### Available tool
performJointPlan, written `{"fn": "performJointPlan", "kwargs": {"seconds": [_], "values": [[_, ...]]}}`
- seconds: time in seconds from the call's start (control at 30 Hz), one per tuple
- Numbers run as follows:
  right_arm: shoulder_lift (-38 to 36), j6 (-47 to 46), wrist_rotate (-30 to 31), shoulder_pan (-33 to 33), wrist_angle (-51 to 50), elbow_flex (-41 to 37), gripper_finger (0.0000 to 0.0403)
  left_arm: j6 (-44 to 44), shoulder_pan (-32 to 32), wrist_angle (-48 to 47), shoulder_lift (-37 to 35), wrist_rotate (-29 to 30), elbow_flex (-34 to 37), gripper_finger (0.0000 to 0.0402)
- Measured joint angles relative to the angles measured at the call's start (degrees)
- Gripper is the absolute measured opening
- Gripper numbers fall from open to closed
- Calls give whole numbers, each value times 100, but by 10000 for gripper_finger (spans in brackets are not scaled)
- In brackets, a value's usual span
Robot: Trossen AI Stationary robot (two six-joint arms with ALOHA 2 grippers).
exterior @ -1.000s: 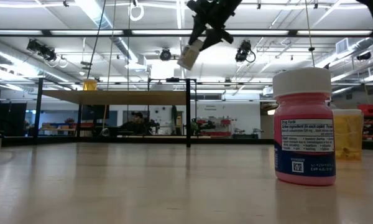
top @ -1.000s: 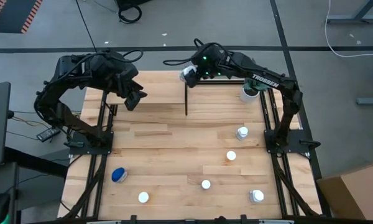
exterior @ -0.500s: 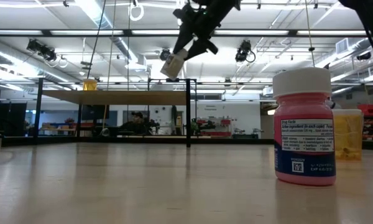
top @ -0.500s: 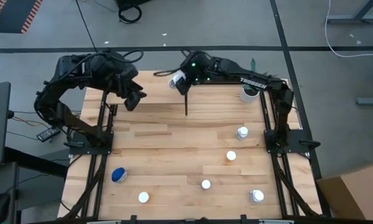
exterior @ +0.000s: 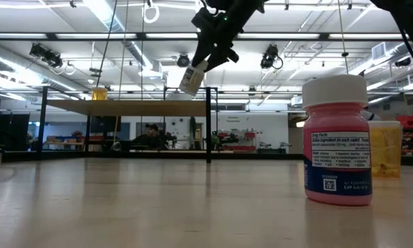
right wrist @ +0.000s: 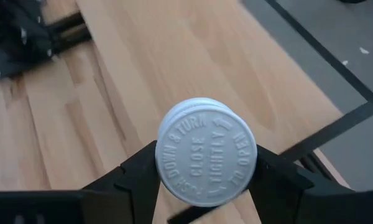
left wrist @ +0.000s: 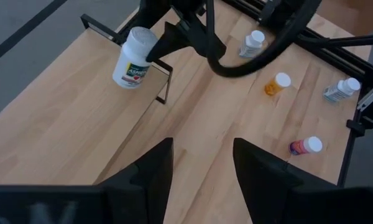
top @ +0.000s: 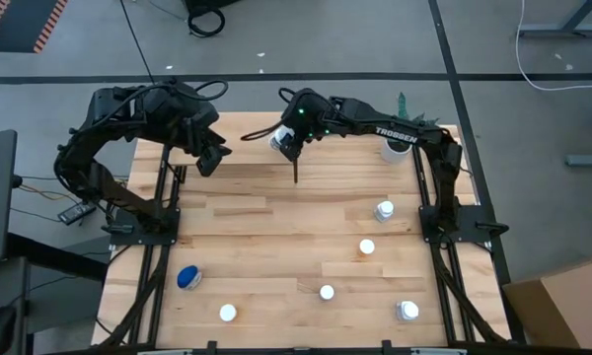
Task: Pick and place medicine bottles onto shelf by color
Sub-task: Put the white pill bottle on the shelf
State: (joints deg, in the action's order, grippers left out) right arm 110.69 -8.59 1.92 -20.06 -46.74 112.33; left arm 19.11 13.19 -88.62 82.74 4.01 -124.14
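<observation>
One white bottle (top: pixel 279 139) is clamped in the right gripper (top: pixel 285 141), carried above the shelf (top: pixel 247 148) at twelve o'clock on the table. Placing is under way; next, lower it upright and let go. The left gripper (top: pixel 213 158) waits at ten o'clock, fingers parted, empty.

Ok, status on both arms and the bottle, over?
Right gripper shut on white bottle, held in the air over the shelf. Left gripper open, empty, at the shelf's left end. Nothing in the way.
</observation>
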Motion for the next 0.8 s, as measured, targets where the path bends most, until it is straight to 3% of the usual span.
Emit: {"fn": "performJointPlan", "kwargs": {"seconds": [0.4, 0.5, 0.63, 0.8], "values": [[0, 375, -49, 35, -108, 0, 214, 19, 0, 4, 17, 132, 0, 176], [0, 409, -51, 42, -108, 0, 214, -35, 0, 11, 42, 499, 0, 178], [0, 386, -51, 38, -108, 0, 214, -191, 92, 68, 222, 1467, 0, 175], [0, 375, -51, 39, -99, 0, 214, -707, 320, 157, 626, 1469, -2, 174]]}}
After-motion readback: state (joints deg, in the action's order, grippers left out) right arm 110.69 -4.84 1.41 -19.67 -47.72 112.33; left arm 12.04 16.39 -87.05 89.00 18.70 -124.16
